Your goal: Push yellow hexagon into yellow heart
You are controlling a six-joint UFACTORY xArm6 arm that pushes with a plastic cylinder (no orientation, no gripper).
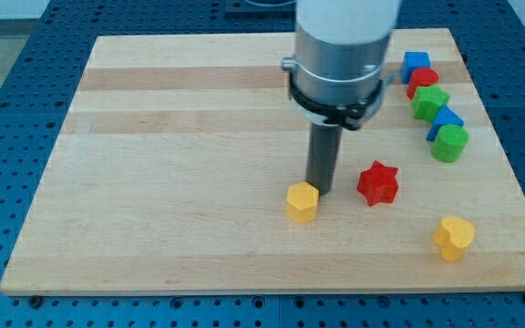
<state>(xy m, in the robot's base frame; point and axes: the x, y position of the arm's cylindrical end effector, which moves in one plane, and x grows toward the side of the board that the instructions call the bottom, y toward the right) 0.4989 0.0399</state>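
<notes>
Our tip [322, 189], the lower end of the straight dark rod, sits on the board just above and slightly right of the small yellow hexagon block [303, 201], touching or nearly touching its upper right edge; we cannot tell which. No jaws here, the rod holds nothing, it only pushes.

The yellow heart block [453, 237] lies well apart, toward the view's lower right, near the edge of the pale wooden board [171, 137]. The red star block [377, 182] is just right of our tip, above the line from hexagon to heart.

Risks, as we judge them: our tip is on the wrong side. Pushing from here would likely send the hexagon down-left, away from the heart. We need to get round to its left. An off-centre push could make it slip off the tip, and swinging wide could knock the star.

Count:
- yellow blocks: two
- red: two (star, plus one in the top-right cluster [422, 82])
- blue: two [416, 62] [446, 118]
- green: two [430, 101] [449, 143]
</notes>
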